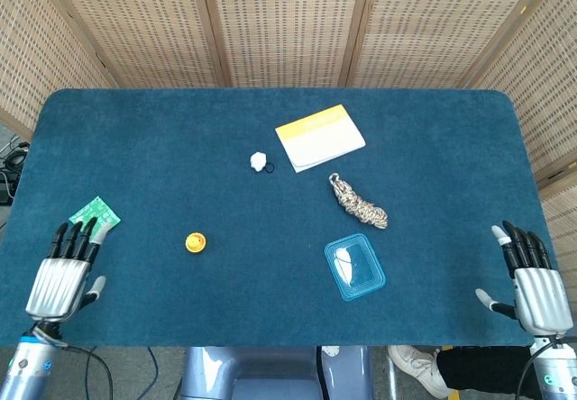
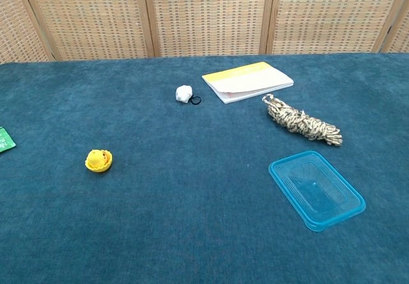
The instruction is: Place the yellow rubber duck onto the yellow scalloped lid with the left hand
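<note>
Yellow rubber duck (image 2: 97,157) upright on the yellow scalloped lid (image 2: 104,165), left of the table's middle, toward the front edge. Seems seated inside the lid's rim, not beside it, though too small in the head view to confirm. Reads as the placing step finished.

Left hand (image 1: 61,274) at the front left corner, well apart from duck and lid, fingers straight and spread, grasping nothing. Out of the chest view. Right hand (image 1: 532,278) at the front right corner, likewise released and empty.

Asks for little next, by this judgement: only check that the duck sits steady, and keep the left arm away from it.

Further out on the blue table (image 1: 270,310): a green packet (image 1: 95,212) just beyond the left fingertips, a small white ball (image 1: 259,160), a yellow-and-white notebook (image 1: 320,137), a rope bundle (image 1: 359,204), a blue plastic lid (image 1: 354,267).
</note>
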